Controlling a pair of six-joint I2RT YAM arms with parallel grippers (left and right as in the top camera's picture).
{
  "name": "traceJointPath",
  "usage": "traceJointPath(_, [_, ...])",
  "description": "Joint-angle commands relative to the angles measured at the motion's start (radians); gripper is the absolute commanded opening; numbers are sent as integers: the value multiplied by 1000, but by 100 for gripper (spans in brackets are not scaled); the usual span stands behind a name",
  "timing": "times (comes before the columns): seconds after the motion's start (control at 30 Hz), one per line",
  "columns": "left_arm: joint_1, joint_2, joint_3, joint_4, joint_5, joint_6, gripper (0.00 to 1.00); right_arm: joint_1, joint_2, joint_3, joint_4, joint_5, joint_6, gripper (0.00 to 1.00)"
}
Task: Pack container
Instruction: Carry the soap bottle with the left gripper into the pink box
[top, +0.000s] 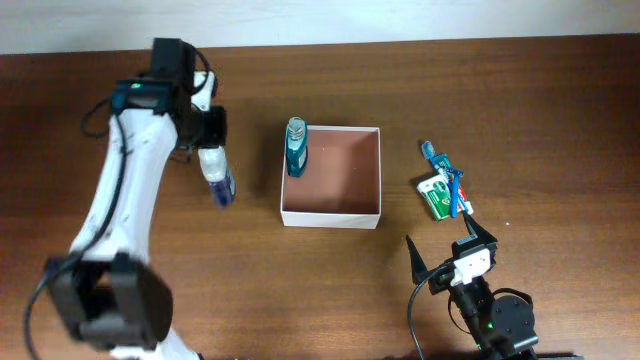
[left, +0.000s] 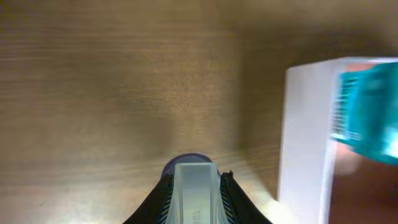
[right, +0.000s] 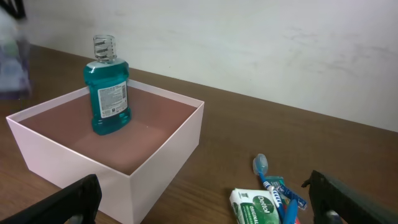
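The container (top: 340, 213) is a square white-walled box with a pinkish-brown inside, at the table's middle. A teal mouthwash bottle (top: 296, 147) stands upright in its far left corner; it also shows in the right wrist view (right: 107, 92). My left gripper (top: 213, 160) is left of the box, shut on a purple bottle with a whitish clear top, seen between the jaws in the left wrist view (left: 194, 193). My right gripper (top: 450, 255) is open and empty, near the front right. A green Dettol soap pack (top: 435, 195) and blue toothbrush (top: 445, 172) lie right of the box.
The box's white wall (left: 305, 137) stands close on the right in the left wrist view. The soap pack (right: 258, 206) and toothbrush (right: 272, 183) lie beyond my right fingers. A pale wall runs along the table's far edge (top: 400, 42).
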Motion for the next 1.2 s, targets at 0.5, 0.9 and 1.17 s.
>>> traceJointPath(0.5, [-566, -418, -164, 163, -398, -242, 10, -8, -3, -5, -6, -3, -3, 99])
traceJointPath(0.9, [-657, -418, -513, 585, -552, -361, 9, -8, -3, -5, -6, -3, -3, 99])
traceJointPath(1.17, [-622, -394, -542, 617, -565, -359, 9, -8, -3, -5, -6, -2, -3, 99])
